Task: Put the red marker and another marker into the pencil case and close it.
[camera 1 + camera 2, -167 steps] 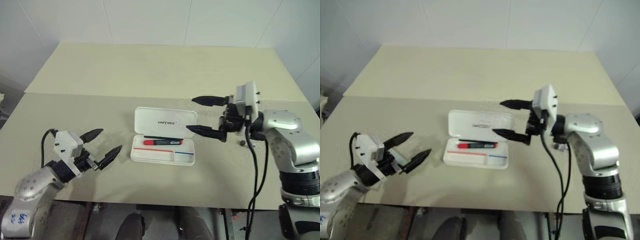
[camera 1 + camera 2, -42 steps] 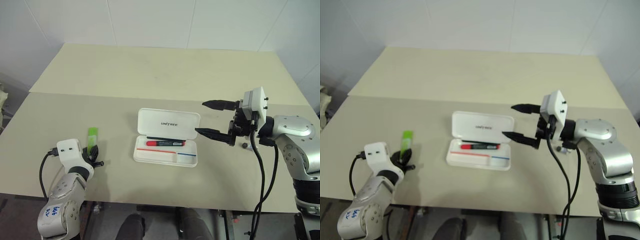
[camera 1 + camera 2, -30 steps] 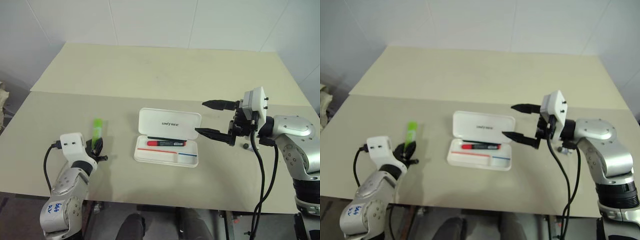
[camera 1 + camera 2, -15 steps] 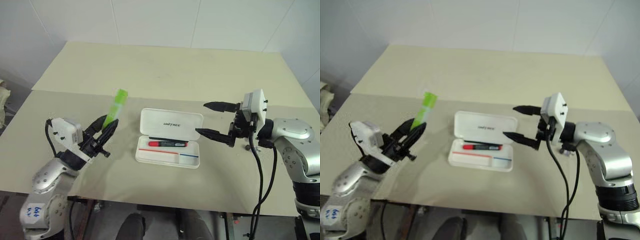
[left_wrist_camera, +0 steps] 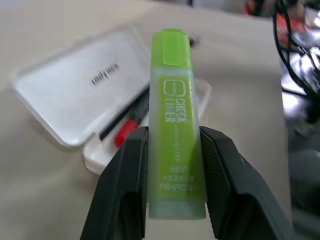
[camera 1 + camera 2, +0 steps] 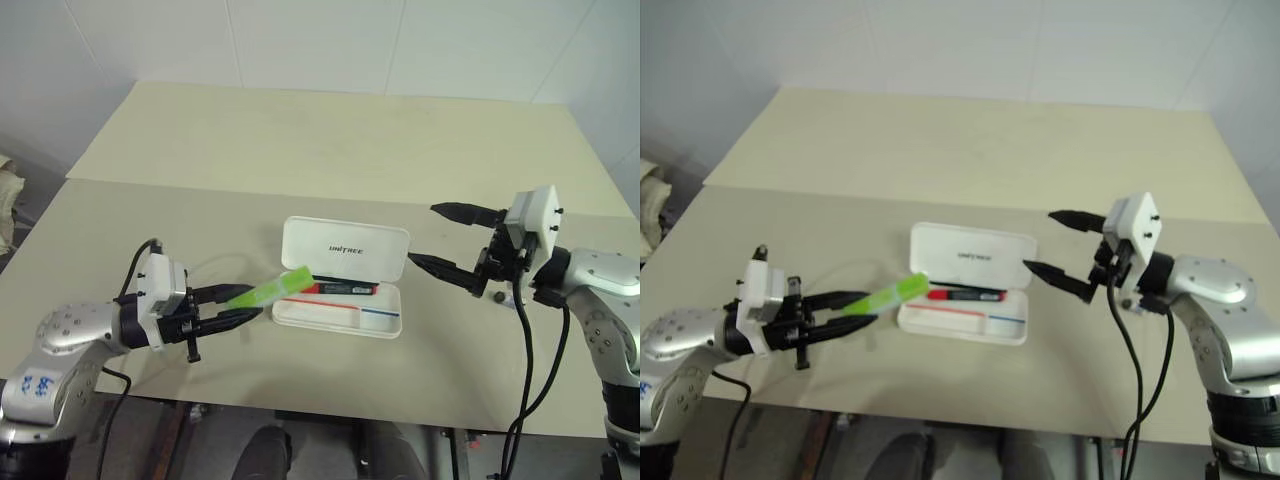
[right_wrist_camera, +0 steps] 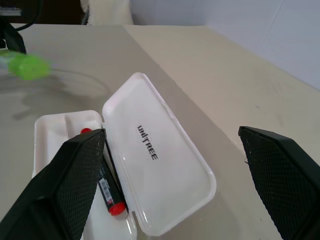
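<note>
Your left gripper [image 6: 238,306] pinches the green marker [image 6: 268,291] between both fingers, its tip apparently level with the near left edge of the open pencil case [image 6: 340,275] on the table [image 6: 330,150]. The red marker [image 6: 340,289] lies inside the case. Your right gripper [image 6: 455,240] hangs beside the case, fingers spread wide and empty.

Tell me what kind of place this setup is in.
Probably a robot test or lab room, not a real office: a bare beige table against plain white walls, set with just a white pencil case and markers, and loose cables hanging off the arm.
</note>
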### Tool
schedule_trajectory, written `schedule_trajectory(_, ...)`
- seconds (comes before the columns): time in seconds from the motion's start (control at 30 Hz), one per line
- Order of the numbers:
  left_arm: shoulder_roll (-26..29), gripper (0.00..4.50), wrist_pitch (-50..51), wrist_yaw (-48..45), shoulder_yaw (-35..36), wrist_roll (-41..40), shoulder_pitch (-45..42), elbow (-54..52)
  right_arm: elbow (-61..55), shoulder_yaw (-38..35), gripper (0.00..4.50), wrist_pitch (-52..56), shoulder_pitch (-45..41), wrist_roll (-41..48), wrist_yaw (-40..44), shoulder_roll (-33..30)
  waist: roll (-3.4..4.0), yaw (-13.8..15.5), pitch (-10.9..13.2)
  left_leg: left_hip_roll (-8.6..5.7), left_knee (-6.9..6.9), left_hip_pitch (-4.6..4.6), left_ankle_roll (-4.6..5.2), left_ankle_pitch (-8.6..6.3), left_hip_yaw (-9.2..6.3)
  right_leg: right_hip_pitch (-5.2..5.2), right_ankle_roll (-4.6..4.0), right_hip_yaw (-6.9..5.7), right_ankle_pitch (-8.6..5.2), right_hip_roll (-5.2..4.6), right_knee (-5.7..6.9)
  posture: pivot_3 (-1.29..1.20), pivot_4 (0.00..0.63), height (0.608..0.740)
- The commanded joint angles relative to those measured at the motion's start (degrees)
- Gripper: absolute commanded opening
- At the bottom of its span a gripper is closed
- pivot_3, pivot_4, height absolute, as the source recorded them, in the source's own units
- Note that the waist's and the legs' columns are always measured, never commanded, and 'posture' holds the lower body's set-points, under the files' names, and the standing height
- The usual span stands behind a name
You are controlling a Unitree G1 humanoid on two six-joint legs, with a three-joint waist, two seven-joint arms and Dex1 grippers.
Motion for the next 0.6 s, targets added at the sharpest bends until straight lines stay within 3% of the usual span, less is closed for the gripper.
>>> schedule_trajectory(0.03, 2.2, 1.03, -2.6, -6.0, -3.7, 2.0, -3.7, 3.7, -3.7, -3.3, 4.5, 0.3, 1.1, 1.4, -1.1, -1.2, 0.01, -0.1, 0.0, 0.01, -0.02, 0.0, 0.01, 0.0, 0.0, 0.0, 0.0, 0.0, 0.0, 0.0, -0.02, 0.0, 0.15, 0.74)
schedule_trajectory(0.17, 2.9, 1.03, -7.2, -10.1, -8.8, 7.2, -9.4, 10.0, -6.4, -4.8, 4.5, 1.1, 3.5, 2.1, -2.5, -1.3, 0.03, -0.1, 0.0, 0.03, -0.13, 0.0, 0.0, 0.0, 0.04, -0.08, 0.01, 0.01, 0.0, 0.02, 0.01, 0.0, 0.15, 0.74)
schedule_trajectory(0.4, -2.1, 1.03, -12.8, -10.8, -17.2, 15.0, -20.5, 19.6, -11.1, -7.5, 4.5, 3.1, 7.5, 3.5, -5.1, -1.6, 0.03, 0.1, 0.0, 0.0, -0.01, -0.1, 0.01, 0.01, 0.04, -0.13, 0.07, 0.01, 0.02, 0.02, 0.1, 0.0, 0.15, 0.74)
schedule_trajectory(0.6, -4.4, 1.03, -14.5, -11.5, -19.6, 16.9, -22.7, 21.1, -13.6, -8.5, 4.5, 4.2, 9.2, 4.3, -7.1, -1.3, 0.02, -0.1, 0.0, 0.0, 0.01, -0.12, 0.03, 0.01, 0.08, -0.18, 0.11, 0.09, 0.04, 0.04, 0.24, 0.0, 0.15, 0.74)
